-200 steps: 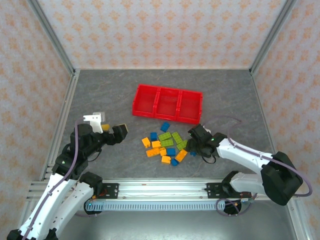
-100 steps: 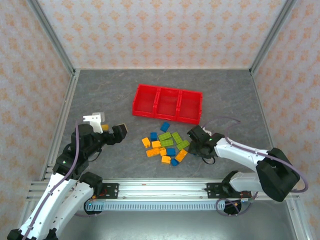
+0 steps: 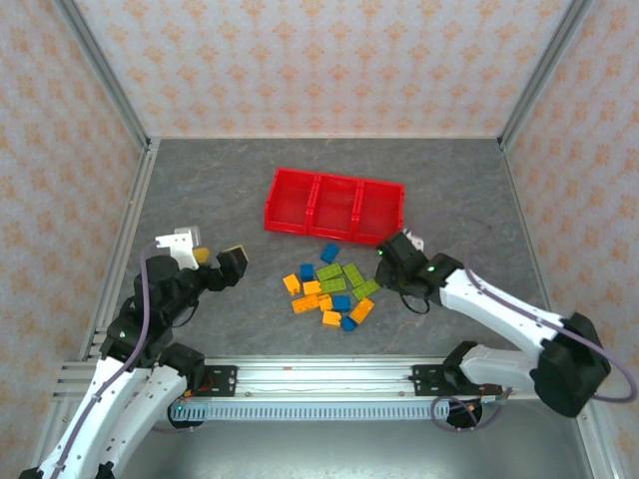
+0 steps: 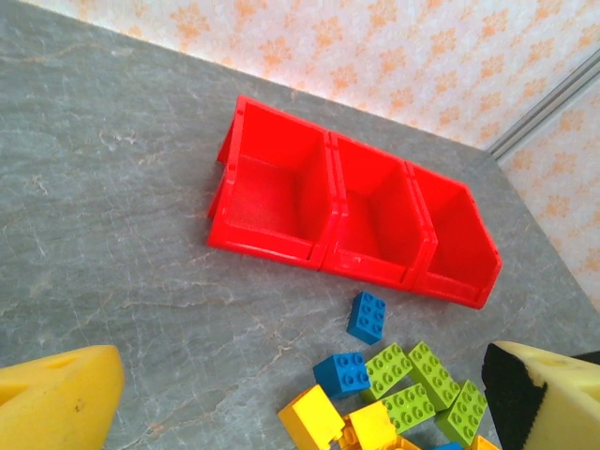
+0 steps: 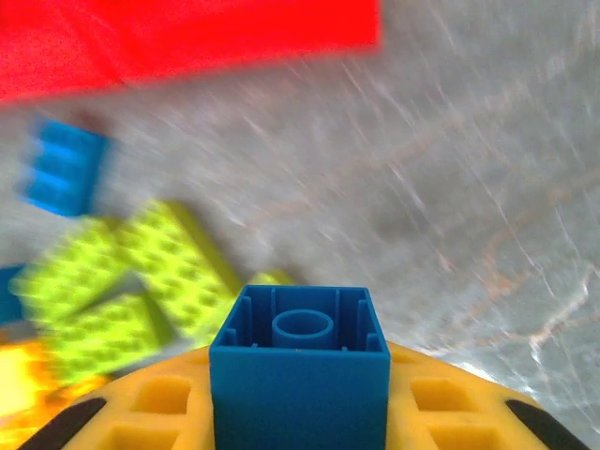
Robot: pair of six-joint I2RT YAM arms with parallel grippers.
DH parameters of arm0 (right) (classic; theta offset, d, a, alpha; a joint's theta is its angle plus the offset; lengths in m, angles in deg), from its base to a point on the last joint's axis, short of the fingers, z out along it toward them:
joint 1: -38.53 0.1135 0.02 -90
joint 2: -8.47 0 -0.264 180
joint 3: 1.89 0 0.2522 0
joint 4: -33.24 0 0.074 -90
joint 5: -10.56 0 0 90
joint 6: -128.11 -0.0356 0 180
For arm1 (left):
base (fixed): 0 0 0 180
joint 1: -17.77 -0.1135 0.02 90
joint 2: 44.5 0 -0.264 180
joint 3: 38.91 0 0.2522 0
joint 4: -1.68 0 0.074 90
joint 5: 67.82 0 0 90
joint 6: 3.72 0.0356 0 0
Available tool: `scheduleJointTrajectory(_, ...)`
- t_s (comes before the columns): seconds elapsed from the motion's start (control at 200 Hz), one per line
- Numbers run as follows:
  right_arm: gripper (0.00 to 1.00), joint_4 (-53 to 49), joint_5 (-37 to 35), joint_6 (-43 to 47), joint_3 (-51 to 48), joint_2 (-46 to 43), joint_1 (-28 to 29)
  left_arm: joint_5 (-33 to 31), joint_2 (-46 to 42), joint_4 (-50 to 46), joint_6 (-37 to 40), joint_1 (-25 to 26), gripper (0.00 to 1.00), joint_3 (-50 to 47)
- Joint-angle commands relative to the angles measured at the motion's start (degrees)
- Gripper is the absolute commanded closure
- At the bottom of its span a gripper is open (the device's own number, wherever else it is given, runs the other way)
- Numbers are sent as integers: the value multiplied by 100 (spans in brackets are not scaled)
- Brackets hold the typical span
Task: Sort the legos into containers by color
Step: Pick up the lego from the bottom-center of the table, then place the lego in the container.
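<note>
You're at the very start of the sort. All three bins (image 4: 347,220) are bare inside; no brick has gone in yet. The legos (image 3: 331,289) lie in a loose pile on the table (image 3: 200,190), just in front of the bins, with orange-yellow, green and blue mixed together. One loose blue (image 4: 367,316) sits apart, between the pile and the bins.

Your right gripper (image 3: 389,264) has a blue brick (image 5: 300,361) pinched between its yellow pads (image 5: 141,408), studs away from the camera so you see the hollow underside. That arm reaches in from the right base, its wrist at the pile's right edge, close below the right bin's near corner. I judge this to be the first pick, with the carry to a bin next and the rest of the pile left to sort.

Your left gripper (image 3: 212,254) hangs well left of the pile, jaws wide and holding nothing, looking across the table toward the bins.
</note>
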Motion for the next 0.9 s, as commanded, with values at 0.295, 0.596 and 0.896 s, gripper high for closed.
scheduleJointTrajectory(0.295,77,435,-562,1496,1913,980,-416,-138,-306,362,-39,10,1,-134)
scheduleJointTrajectory(0.596,76,1112,133,2025,2360,2491,-1348,-172,-378,382,-46,1,1,-170)
scheduleJointTrajectory(0.896,73,1172,460,2369,2889,3618,-1599,-140,-449,466,-25,-148,1,-248)
